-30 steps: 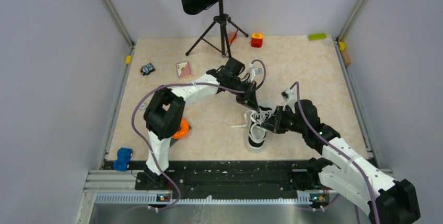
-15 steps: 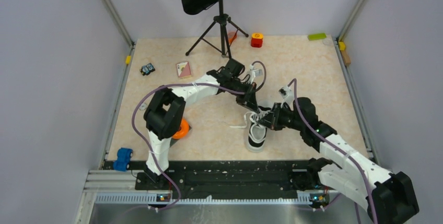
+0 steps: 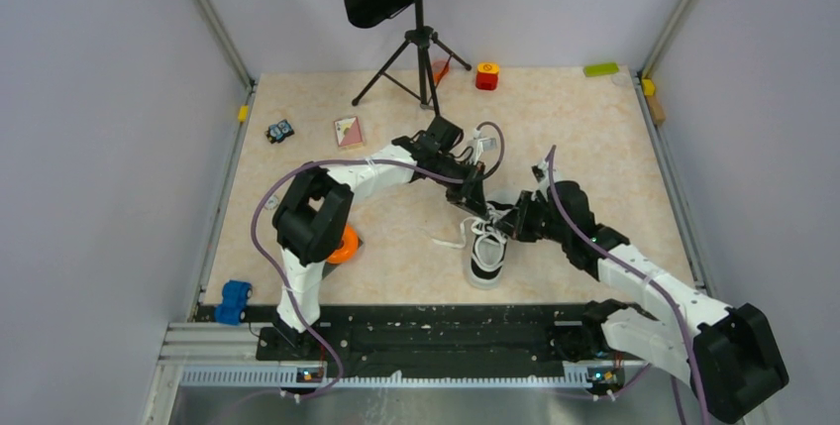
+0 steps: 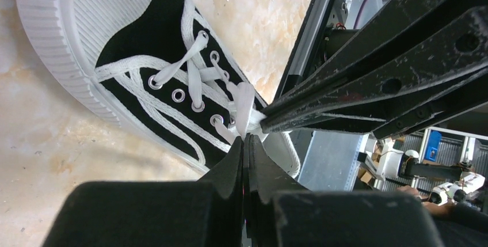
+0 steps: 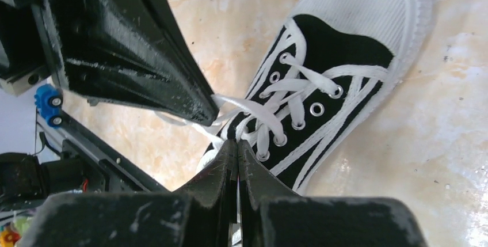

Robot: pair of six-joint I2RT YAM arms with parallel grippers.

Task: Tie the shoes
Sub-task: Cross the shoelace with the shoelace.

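Note:
A black low-top shoe [image 3: 485,255] with a white toe cap lies mid-table, its toe toward the near edge. Both grippers meet over its white laces [image 3: 483,231]. My left gripper [image 3: 474,205] reaches in from the far side. In the left wrist view the left gripper [image 4: 247,138] is shut, pinching a lace [image 4: 244,104] just past the top eyelets of the shoe [image 4: 144,57]. My right gripper [image 3: 507,225] comes from the right. In its own wrist view the right gripper [image 5: 237,142] is shut on a lace [image 5: 247,109] above the shoe [image 5: 339,57]. One lace end [image 3: 448,242] trails left on the table.
A black music stand [image 3: 421,44] rises at the back centre. An orange ring [image 3: 343,246] lies by the left arm and a blue toy car [image 3: 235,301] sits near the front left. A card [image 3: 348,131], a small toy [image 3: 280,131] and a red block [image 3: 486,75] lie farther back.
The right arm has swung in, carrying its shut gripper slightly toward the back. The left gripper has shifted a little toward the front. The loose lace end has slid slightly left.

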